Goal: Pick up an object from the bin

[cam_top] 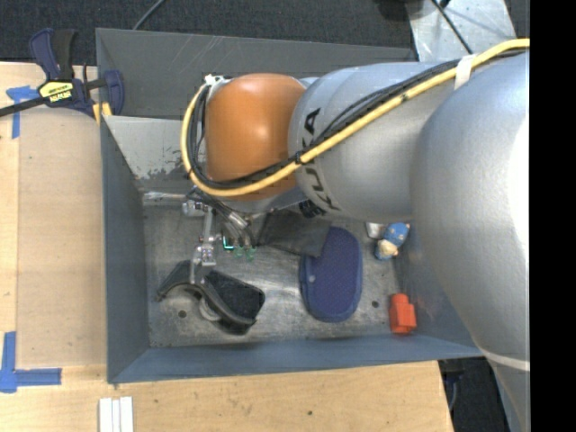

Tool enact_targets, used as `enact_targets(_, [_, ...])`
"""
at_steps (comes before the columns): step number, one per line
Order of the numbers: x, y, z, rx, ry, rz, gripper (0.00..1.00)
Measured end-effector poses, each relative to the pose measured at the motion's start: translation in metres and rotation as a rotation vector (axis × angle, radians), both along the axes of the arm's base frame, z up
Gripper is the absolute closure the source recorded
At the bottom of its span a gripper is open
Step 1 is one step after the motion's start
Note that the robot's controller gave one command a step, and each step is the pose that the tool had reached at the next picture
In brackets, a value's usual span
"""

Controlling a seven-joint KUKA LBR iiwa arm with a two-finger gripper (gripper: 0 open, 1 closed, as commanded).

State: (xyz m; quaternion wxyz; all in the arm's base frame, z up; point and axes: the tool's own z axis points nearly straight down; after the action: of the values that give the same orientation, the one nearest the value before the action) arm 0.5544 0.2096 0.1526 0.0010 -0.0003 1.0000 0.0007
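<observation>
**A:** Bin, grey metal. What lies nearest the gripper?

**B:** A black curved piece on the floor in the near-left part of the bin. One thin arm of it runs out to the left, and the bulk is rounded and dark. The gripper's metal end hangs just above its left half. Contact or a gap: cannot tell.

**A:** Other things round it?

**B:** Blue oval pad, lying flat, right of the black piece and apart from it. Small orange block near the bin's near-right corner, well apart from the gripper. Small blue-and-white figure by the right side, above the block. A dark flat piece lies between the gripper and the blue pad; its kind is not readable.

**A:** What stands in the way?

**B:** The robot itself. The orange cover on the wrist sits over the far half of the floor, with a yellow cable looped round it. The silver arm covers the bin's right side.

**A:** Gripper wide or narrow?

**B:** Cannot tell. The metal parts below the cover bunch together in shadow, with a speck of green among them. Nothing is seen gripped.

**A:** Anything cut off?

**B:** The figure's right part goes under the arm. The top of the dark flat piece runs up under the wrist. The far edge of the black piece merges with shadow.
</observation>
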Motion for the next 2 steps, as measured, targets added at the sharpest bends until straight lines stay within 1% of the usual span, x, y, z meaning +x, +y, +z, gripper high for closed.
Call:
enact_targets(1, [-0.0164, -0.0104, -0.0511, 0.012, -0.021, 0.206, 0.0])
enact_targets(2, [-0.0203, -0.0112, -0.0554, 0.011, -0.006, 0.206, 1.0])
